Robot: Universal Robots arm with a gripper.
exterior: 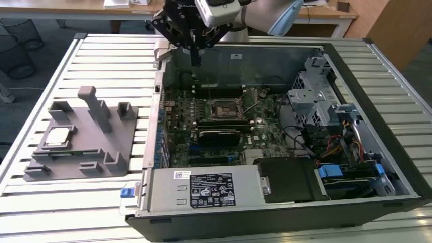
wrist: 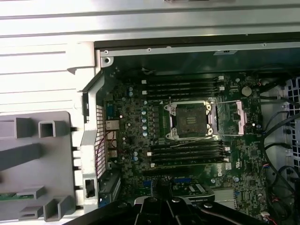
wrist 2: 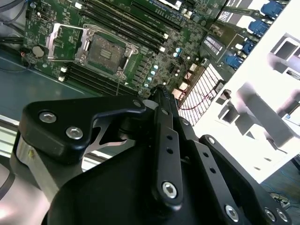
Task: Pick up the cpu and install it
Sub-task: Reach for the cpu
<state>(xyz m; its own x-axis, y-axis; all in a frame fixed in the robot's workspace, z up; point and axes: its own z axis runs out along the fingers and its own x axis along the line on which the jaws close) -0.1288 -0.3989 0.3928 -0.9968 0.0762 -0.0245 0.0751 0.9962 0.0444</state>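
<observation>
The cpu (exterior: 57,136), a small silvery square chip, lies flat in a recess of the grey holder tray (exterior: 101,147) at the exterior view's left, outside the computer case. My gripper (exterior: 195,65) hangs over the far left corner of the open case, well away from the cpu. Its thin black fingers are shut with nothing between them, as the second wrist view shows (wrist 2: 161,91). The motherboard's cpu socket (exterior: 223,108) (wrist: 190,119) (wrist 2: 101,49) stands open and empty, its metal load plate (wrist: 236,115) flipped aside.
The open computer case (exterior: 378,101) rests on a slatted metal table (exterior: 101,55). Memory slots (wrist: 185,86) flank the socket. A power supply (exterior: 202,190), drive cage (exterior: 314,96) and cables (exterior: 337,147) crowd the near and right sides. The tray has upright posts (exterior: 93,104).
</observation>
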